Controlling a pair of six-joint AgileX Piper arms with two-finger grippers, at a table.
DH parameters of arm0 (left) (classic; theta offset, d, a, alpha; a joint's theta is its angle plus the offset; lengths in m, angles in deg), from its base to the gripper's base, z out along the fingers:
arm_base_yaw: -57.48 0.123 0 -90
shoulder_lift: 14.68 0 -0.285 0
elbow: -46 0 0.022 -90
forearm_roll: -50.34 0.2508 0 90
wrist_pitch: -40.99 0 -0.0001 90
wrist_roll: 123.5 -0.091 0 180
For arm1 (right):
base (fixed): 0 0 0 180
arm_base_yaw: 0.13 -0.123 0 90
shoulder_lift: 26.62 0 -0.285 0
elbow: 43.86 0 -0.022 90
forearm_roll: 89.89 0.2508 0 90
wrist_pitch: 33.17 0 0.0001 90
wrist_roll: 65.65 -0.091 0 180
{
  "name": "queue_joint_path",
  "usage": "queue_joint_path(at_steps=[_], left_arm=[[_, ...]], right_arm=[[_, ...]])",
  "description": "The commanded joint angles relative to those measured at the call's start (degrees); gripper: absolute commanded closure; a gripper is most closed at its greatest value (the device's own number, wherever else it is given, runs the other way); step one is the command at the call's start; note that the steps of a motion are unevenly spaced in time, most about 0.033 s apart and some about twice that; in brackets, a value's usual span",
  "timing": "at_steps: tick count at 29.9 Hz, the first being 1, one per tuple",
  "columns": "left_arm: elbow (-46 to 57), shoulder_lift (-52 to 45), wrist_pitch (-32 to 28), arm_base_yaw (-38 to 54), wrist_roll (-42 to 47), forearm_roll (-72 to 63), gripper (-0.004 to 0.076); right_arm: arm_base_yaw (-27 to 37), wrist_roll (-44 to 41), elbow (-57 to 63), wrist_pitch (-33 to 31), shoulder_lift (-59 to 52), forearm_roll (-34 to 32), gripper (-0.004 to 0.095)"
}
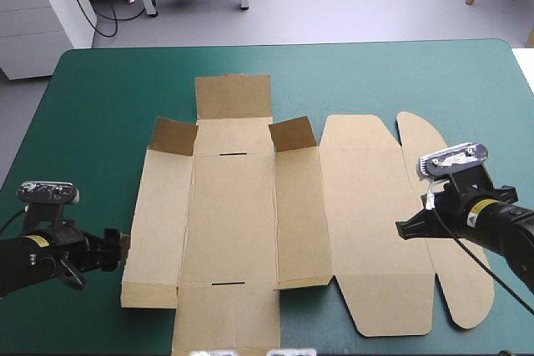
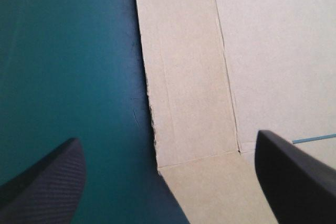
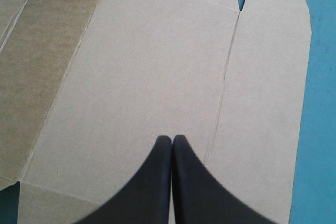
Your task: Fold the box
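Brown box (image 1: 250, 223) lies mostly flat at tabletop centre, two far flaps raised | left gripper (image 2: 167, 142) spread astride its left edge | right gripper (image 3: 172, 142) pressed together over lid panel | risk: lifting a wall could slide the sheet across the teal-green cover (image 1: 100, 106)

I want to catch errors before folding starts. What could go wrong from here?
The left claw is open at the left edge of the box, one finger over the teal-green cover; it may push the sheet sideways instead of lifting that edge. The right claw is shut over the lid panel; whether it pins the sheet is unclear, so the box could slide.
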State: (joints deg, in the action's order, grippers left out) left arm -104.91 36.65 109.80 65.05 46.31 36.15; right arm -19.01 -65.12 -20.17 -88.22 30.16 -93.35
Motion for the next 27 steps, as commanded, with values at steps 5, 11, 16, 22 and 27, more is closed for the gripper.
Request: queue_joint_path(at_steps=[5, 11, 16, 22, 27], left_arm=[[3.4, 8.2, -11.2, 0.1, -2.6, -3.6, 0.0108], [3.4, 19.1, -16.7, 0.1, -7.8, -8.2, 0.0108], [3.4, 26.5, -18.5, 0.1, -11.3, -11.6, 0.0108], [3.4, 34.1, -18.4, 0.1, -20.9, -22.4, 0.0108], [3.4, 38.3, -14.3, 0.1, -27.8, -33.6, 0.0108]], right_arm=[[0.4, 0.0, -1.3, 2.4, -0.7, -0.3, 0.0927], [0.4, 0.0, -1.3, 2.8, -0.7, -0.3, 0.0927], [0.4, 0.0, -1.3, 2.7, -0.7, -0.3, 0.0927], [0.4, 0.0, -1.3, 2.7, -0.7, -0.5, 0.0927], [0.4, 0.0, -1.3, 2.7, -0.7, -0.5, 0.0927]])
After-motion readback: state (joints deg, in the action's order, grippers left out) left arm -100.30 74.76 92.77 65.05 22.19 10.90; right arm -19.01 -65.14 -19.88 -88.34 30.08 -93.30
